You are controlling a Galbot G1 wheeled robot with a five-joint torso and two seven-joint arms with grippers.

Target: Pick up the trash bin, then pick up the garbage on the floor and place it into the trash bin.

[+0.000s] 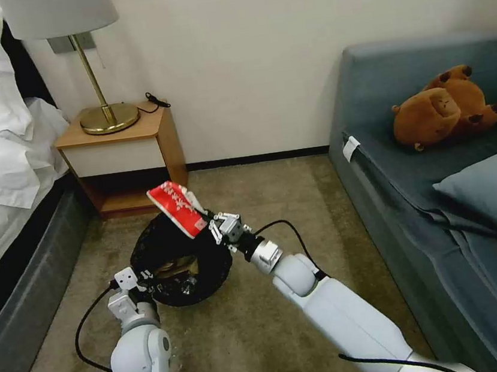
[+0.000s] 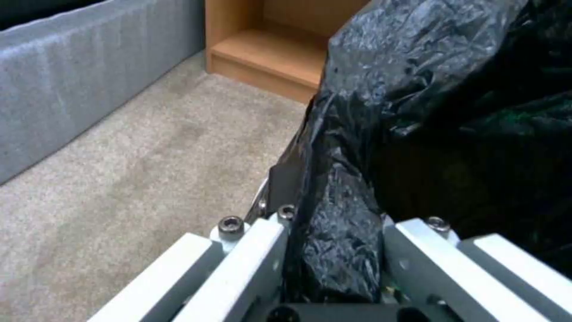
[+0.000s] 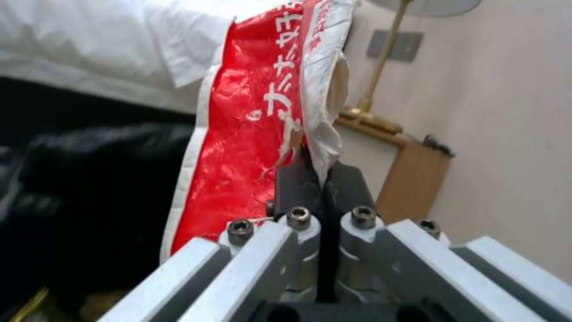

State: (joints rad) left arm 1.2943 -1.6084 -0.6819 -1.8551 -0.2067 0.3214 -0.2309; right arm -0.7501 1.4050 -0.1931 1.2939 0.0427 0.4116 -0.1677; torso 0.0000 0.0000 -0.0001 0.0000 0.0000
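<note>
The trash bin (image 1: 176, 258), lined with a crinkled black bag (image 2: 429, 112), hangs tilted above the carpet, and my left gripper (image 1: 145, 277) is shut on its near rim. Inside the bin lie yellow-brown pieces of garbage (image 1: 177, 268). My right gripper (image 1: 209, 222) is shut on the edge of a red-and-white crumpled packet (image 1: 177, 208), holding it over the bin's far rim. In the right wrist view the packet (image 3: 250, 120) stands up from the closed dark fingers (image 3: 298, 183), with the black bag (image 3: 77, 179) beside it.
A wooden nightstand (image 1: 130, 158) with a brass lamp (image 1: 95, 66) stands just behind the bin. A bed (image 1: 0, 180) runs along the left and a blue sofa (image 1: 442, 186) with a brown plush toy (image 1: 441, 108) along the right. Carpet (image 1: 275, 207) lies between.
</note>
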